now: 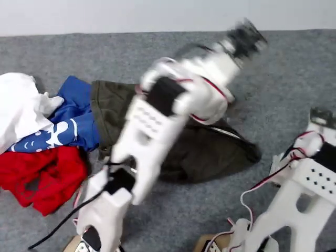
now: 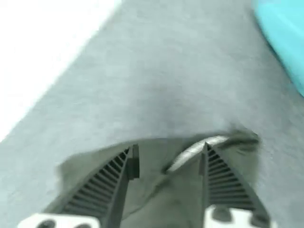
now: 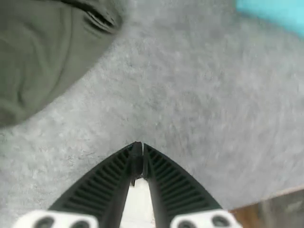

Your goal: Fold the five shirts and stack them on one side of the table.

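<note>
A dark olive shirt lies spread in the middle of the grey table, partly hidden under the left arm. White, blue and red shirts sit bunched together at the left side. My left gripper is stretched out past the olive shirt's far edge. In the left wrist view it stands open, with the olive shirt's edge and a pale seam just under its fingers. My right gripper is shut and empty over bare table at the right, with the olive shirt off to one side.
A teal object lies on the table, also seen in the right wrist view. A pale wall borders the table's far edge. The arm bases and cables stand at the front edge.
</note>
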